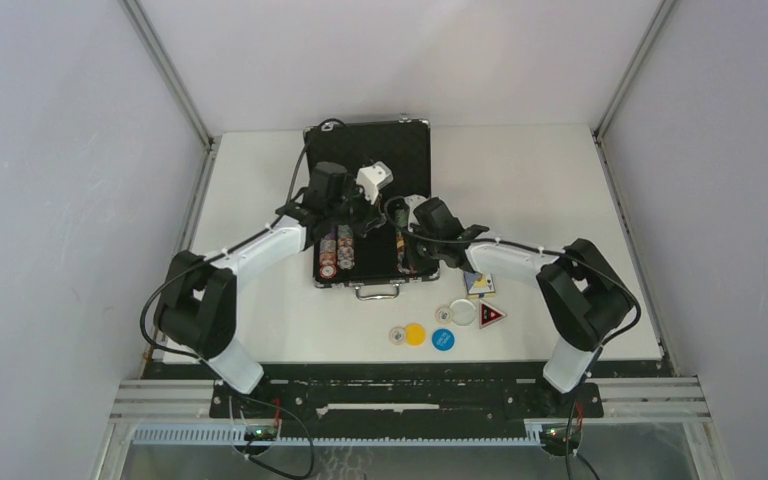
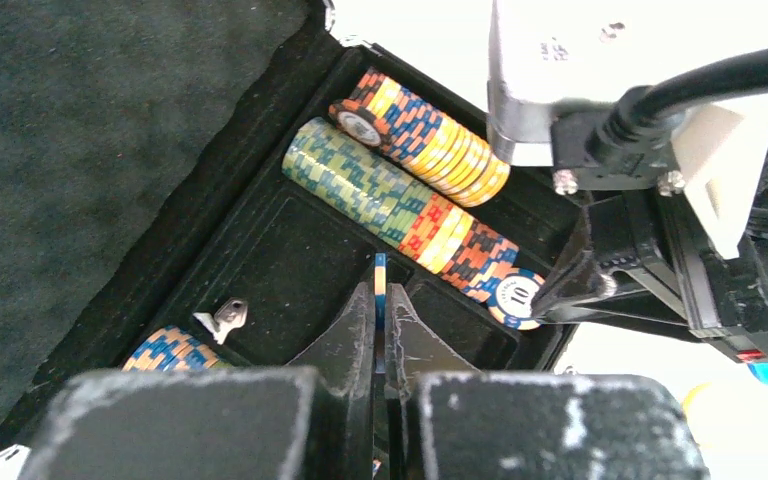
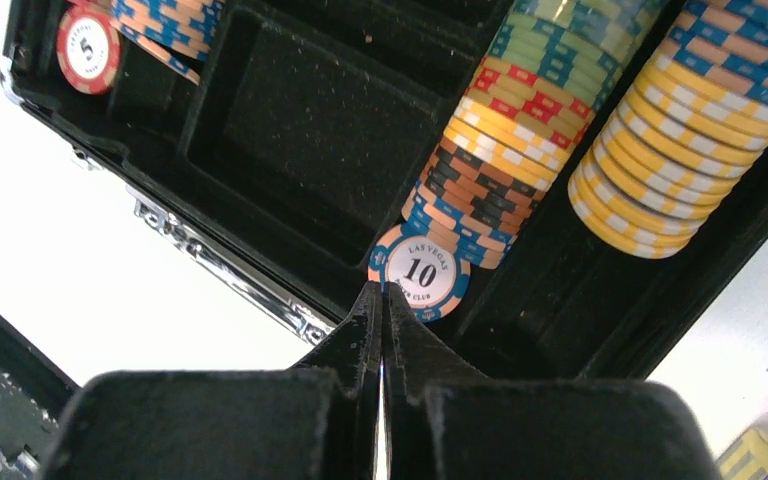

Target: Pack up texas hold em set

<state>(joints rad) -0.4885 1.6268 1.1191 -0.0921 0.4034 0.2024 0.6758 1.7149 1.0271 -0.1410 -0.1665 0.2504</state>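
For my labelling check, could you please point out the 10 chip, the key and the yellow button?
10 chip (image 3: 420,272): right wrist view, on its white printed face.
key (image 2: 228,317): left wrist view, on its metal head.
yellow button (image 1: 415,334): top view, at its centre.

Top view: fixed, high, behind arm bases (image 1: 245,378), tilted down and forward; whole table (image 1: 560,200) in frame, case (image 1: 370,200) small at centre.
Left wrist view: close, looks along own fingers (image 2: 350,335) into case tray; right gripper (image 2: 545,308) intrudes at right.
Right wrist view: closer still, looks down own fingers (image 3: 355,340) from opposite side.
Wrist views share "10" chip (image 3: 420,272) and chip rows (image 3: 520,130).
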